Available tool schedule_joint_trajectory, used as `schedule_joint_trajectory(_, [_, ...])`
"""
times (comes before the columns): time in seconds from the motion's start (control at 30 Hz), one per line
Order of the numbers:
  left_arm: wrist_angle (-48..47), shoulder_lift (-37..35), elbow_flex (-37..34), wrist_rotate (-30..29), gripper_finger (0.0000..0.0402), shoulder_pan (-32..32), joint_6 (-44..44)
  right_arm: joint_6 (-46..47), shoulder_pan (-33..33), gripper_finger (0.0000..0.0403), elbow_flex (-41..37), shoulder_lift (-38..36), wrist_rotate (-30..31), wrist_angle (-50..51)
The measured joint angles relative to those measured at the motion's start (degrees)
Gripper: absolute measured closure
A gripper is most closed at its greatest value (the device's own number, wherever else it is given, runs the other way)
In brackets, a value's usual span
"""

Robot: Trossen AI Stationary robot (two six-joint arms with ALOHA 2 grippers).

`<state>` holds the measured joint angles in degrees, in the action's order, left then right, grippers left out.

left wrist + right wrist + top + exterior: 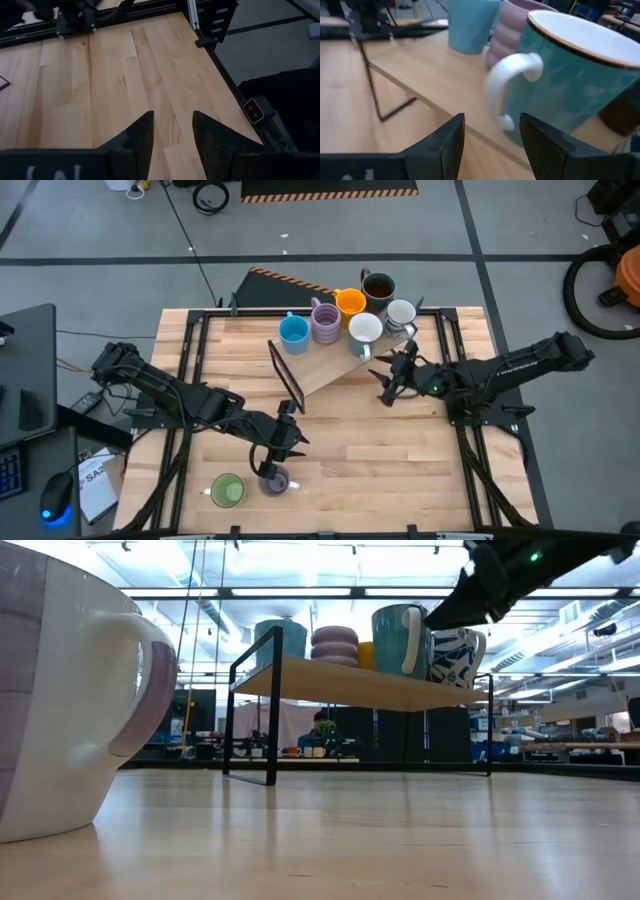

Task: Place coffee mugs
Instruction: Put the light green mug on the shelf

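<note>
Six mugs stand on a raised wooden shelf (322,368): blue (293,332), ribbed purple (325,323), orange (350,303), dark (378,286), a teal one with a white inside (364,330) and a white patterned one (400,314). A green mug (227,490) and a purple mug (274,482) stand on the table near its near edge. My left gripper (276,460) is part open, held well above the height of the purple mug; its wrist view shows only bare table between the fingers (172,117). My right gripper (388,390) is open by the shelf's near right corner, facing the teal mug's white handle (507,85).
The shelf rests on a black wire frame (248,710) in the far middle of the table. In the low view the purple mug (60,690) fills the left side. Bare wood lies between the shelf and the two near mugs. Black rails (470,460) run along the table's sides.
</note>
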<state>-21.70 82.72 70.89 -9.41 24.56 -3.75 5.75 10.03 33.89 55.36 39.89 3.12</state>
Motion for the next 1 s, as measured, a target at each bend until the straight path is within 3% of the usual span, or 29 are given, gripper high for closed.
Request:
schedule_joint_trajectory(0.27, [0.3, 0.0, 0.0, 0.0, 0.026, 0.0, 0.4, 4.0, 7.2, 0.0208, 0.0, 10.7, 5.4, -9.0])
schedule_joint_trajectory(0.57, [0.3, 0.0, 0.0, 0.0, 0.026, 0.0, 0.5, -10.2, 9.0, 0.0208, 0.0, 23.8, 15.8, -34.6])
schedule_joint_trajectory(0.77, [0.3, 0.0, 0.0, 0.0, 0.026, 0.0, 0.5, -12.1, 7.6, 0.0195, 0.0, 25.8, 24.9, -39.1])
schedule_joint_trajectory(1.0, [0.4, 0.0, 0.0, 0.0, 0.026, 0.0, 0.9, -11.9, 7.0, 0.0158, 0.0, 25.8, 27.0, -40.0])
